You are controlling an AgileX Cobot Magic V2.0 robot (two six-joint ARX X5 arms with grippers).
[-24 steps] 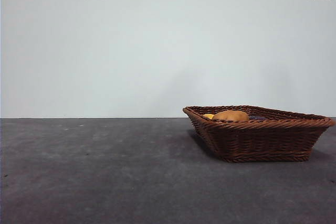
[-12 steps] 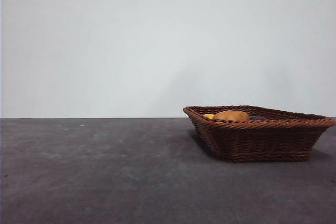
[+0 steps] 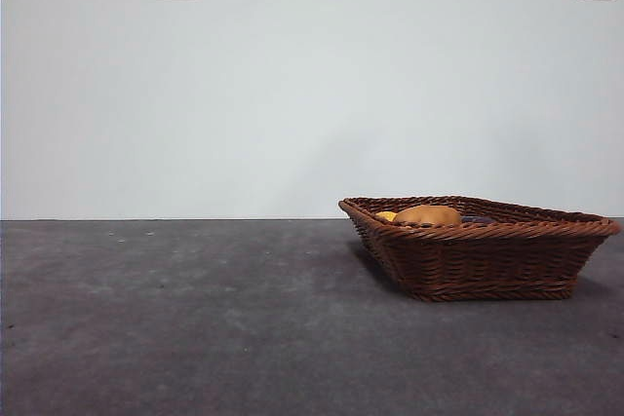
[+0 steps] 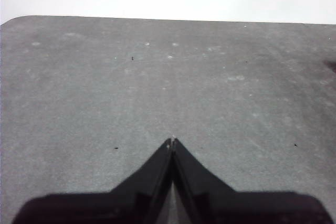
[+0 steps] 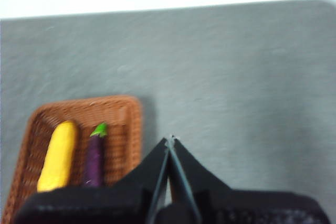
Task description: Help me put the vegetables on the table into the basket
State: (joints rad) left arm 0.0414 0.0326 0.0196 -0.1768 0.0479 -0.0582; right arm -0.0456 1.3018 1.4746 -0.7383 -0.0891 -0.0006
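Looks basically done: corn (image 5: 58,156), eggplant (image 5: 95,156) and potato (image 3: 429,214) all sit inside the basket (image 3: 487,265), so both the right gripper (image 5: 170,139) above it and the left gripper (image 4: 172,140) over bare table (image 3: 195,319) are clenched on nothing.

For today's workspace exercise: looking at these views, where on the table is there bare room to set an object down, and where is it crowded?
The table lies bare from its left side up to the basket, and in front of the basket too. The left gripper hangs, jaws shut, over bare surface. The crowded spot is the basket, holding the potato, corn cob and eggplant.
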